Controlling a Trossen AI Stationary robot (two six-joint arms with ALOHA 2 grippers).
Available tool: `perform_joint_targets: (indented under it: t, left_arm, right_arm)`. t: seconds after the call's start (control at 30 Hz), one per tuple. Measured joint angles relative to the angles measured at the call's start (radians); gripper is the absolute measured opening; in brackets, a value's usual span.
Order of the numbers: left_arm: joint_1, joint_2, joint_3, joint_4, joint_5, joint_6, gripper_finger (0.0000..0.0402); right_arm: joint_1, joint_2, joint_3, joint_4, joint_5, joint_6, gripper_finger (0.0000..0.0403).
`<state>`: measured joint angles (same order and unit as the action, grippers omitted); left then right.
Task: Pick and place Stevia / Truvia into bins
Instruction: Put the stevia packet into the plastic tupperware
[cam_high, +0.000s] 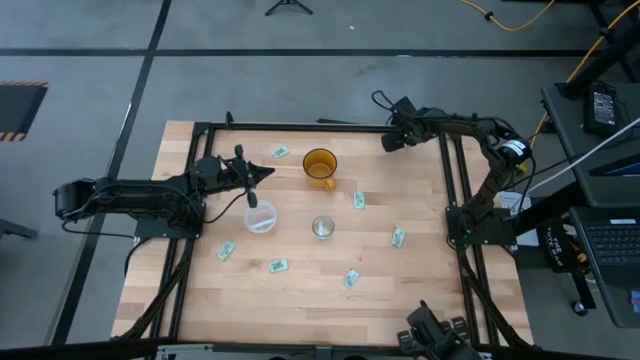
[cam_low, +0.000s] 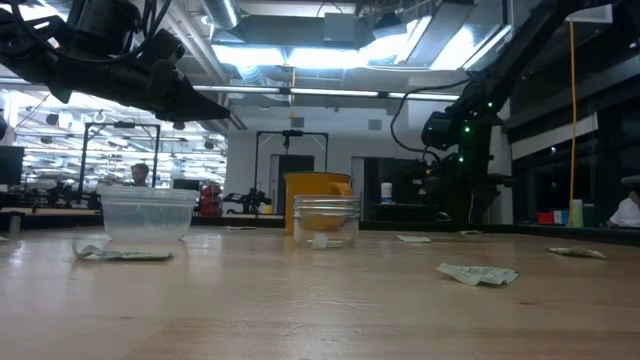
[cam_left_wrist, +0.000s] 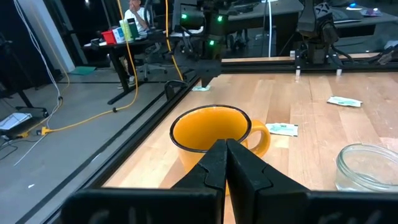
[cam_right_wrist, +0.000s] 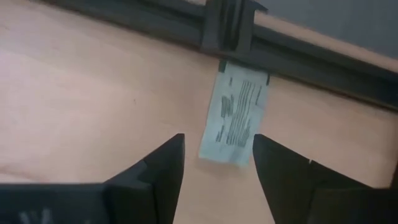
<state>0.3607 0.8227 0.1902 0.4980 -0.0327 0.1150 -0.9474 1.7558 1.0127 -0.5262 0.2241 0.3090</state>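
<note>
Several pale green and white sachets lie flat on the wooden table: (cam_high: 280, 152), (cam_high: 358, 200), (cam_high: 398, 237), (cam_high: 351, 278), (cam_high: 278, 266), (cam_high: 226, 250). The clear plastic cup (cam_high: 261, 218) and the smaller silvery cup (cam_high: 322, 227) stand upright mid-table. My left gripper (cam_high: 265, 172) is shut and hovers above the table, pointing at the orange mug (cam_left_wrist: 211, 134). My right gripper (cam_right_wrist: 217, 155) is open near the table's far edge (cam_high: 388, 140). One sachet (cam_right_wrist: 235, 115) lies flat on the wood just ahead of its fingers, untouched.
The amber-orange mug (cam_high: 320, 168) stands right of my left gripper, its handle toward the near side. A black metal frame rail (cam_right_wrist: 230, 28) runs along the far edge just beyond the sachet in the right wrist view. Bare wood lies along the near edge (cam_high: 300, 310).
</note>
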Motion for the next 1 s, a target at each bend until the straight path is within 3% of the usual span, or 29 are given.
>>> perform_joint_targets:
  t: [0.7,1.0]
  left_arm:
    - [0.0,0.0,0.0,0.0,0.0,-0.023,0.0004]
    - [0.0,0.0,0.0,0.0,0.0,-0.023,0.0004]
  right_arm:
    - [-0.011,0.12,0.085,-0.076,0.002,-0.006,0.0192]
    - [-0.011,0.183,0.14,-0.151,-0.037,0.0,0.0145]
